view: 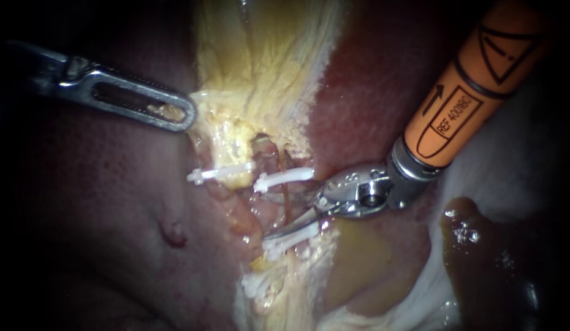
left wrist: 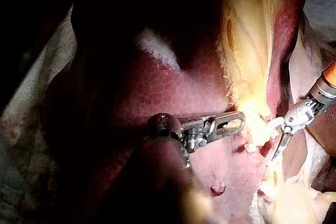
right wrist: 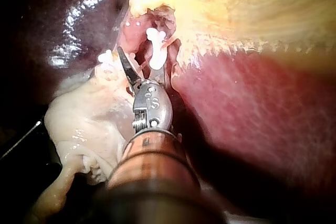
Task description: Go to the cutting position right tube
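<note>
Right tube [view: 285, 205]: thin, soft, slippery strand at frame centre between white clips [view: 285, 178], likely easily torn, best taken mid-span; right instrument [view: 276, 216], claw parted, appears to straddle it.

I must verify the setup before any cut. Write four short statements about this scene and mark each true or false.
1. The right instrument's jaws stand open. True.
2. No clips are in view. False: white clips sit across the tubes.
3. The right instrument's tip lies between two white clips. True.
4. The left instrument's jaws hang free, holding nothing. False: they are shut on yellow tissue.
</note>
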Available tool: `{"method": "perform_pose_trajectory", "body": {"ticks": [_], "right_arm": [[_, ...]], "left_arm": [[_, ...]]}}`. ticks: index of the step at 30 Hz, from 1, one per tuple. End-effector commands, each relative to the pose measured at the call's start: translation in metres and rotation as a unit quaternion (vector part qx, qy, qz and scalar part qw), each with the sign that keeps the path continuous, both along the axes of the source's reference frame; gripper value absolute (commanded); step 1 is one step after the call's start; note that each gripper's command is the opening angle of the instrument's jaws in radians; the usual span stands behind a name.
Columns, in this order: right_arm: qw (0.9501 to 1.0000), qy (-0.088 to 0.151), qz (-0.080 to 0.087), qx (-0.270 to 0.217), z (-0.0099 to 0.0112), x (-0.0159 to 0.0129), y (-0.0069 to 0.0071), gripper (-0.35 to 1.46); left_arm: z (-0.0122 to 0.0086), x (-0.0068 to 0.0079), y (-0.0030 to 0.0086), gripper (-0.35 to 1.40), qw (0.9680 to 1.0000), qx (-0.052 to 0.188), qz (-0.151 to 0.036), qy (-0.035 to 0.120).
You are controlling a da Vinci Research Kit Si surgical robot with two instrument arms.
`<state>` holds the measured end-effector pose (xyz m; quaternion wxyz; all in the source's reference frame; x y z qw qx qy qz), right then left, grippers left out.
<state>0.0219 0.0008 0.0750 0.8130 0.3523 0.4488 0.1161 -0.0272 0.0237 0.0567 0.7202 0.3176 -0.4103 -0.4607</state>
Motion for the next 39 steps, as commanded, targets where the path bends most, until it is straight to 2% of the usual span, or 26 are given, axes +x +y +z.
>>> {"method": "perform_pose_trajectory", "body": {"ticks": [1,16,21,31,39], "right_arm": [[1.0,0.007,0.0,0.004,-0.0002,0.0,0.0,1.29],[0.997,0.07,-0.007,0.034,-0.0035,0.0007,-0.0009,1.29],[0.9951,0.088,-0.002,0.047,-0.0046,0.0011,-0.0012,1.29],[0.9901,0.123,-0.011,0.067,-0.0063,0.0016,-0.0014,1.28],[0.9886,0.131,-0.005,0.074,-0.0073,0.0018,-0.0011,1.28]], "left_arm": [[0.0001,0.0,0.0,-0.35,1.0,0.0,0.0,0.0],[0.0003,0.0001,0.0001,-0.35,1.0,0.0,0.0,0.0],[0.0004,0.0001,0.0001,-0.35,1.0,0.0,0.0,0.0],[0.0005,0.0002,0.0001,-0.35,1.0,0.0,0.001,0.0],[0.0006,0.0002,0.0001,-0.35,1.0,0.0,0.0,0.0]]}}
